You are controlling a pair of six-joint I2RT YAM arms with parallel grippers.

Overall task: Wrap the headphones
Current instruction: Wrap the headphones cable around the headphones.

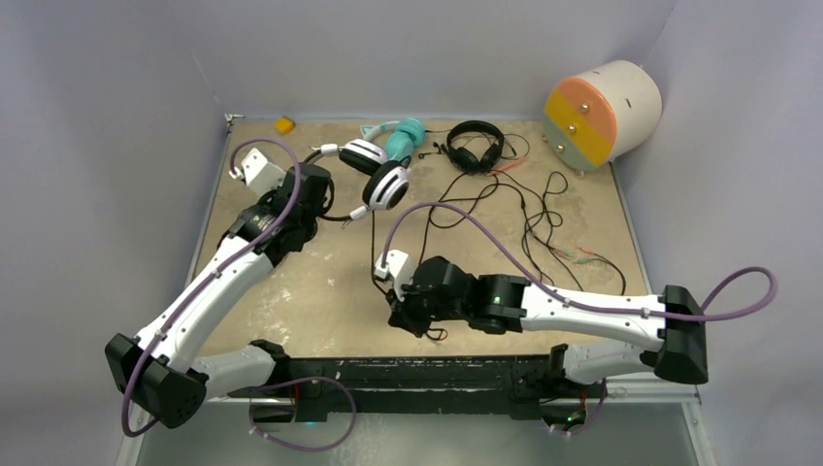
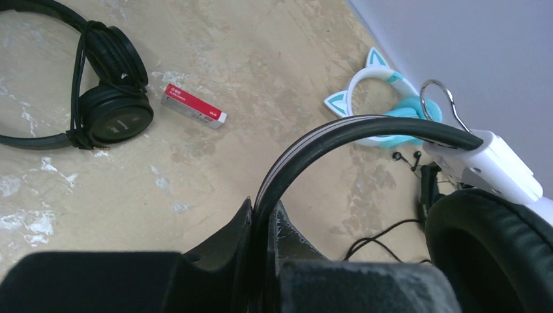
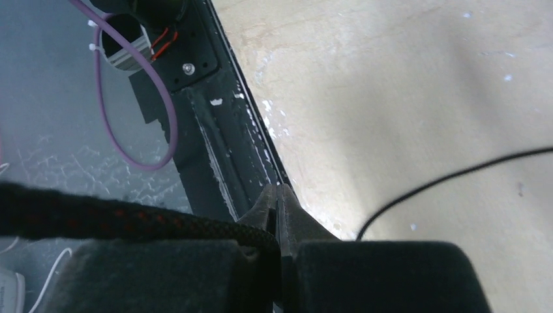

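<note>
Clearly, the left gripper [image 2: 263, 225] is clenched on the black headband with white stripes [image 2: 339, 134] of the white-and-black over-ear headset [image 1: 385, 186], which is at the upper centre of the overhead view, above the sandy-brown table [image 1: 320, 282]. The right gripper [image 3: 277, 212] is also pressed shut, at the lower centre of that view. It pinches a thick black braided cord with red flecks [image 3: 130, 223]; I cannot tell which headset this cord belongs to. The teal headset with cat ears [image 2: 385, 107] and the all-black headset [image 2: 107, 98] lie along the upper edge of the table, and loose thin black cables [image 1: 529, 218] sprawl over its upper right part.

I judge that such a headset is light and that its band is stiff but springy, so the band is a good place to hold: there the fingers meet something firm. The padded black ear cushion [image 2: 495, 248] is soft and would give way under the fingers. The cables look limp, thin and easy to tangle or to let slip. I think they should be taken near the cup or near the plug and wound without hard pulling, because the joints there are probably fragile.
</note>
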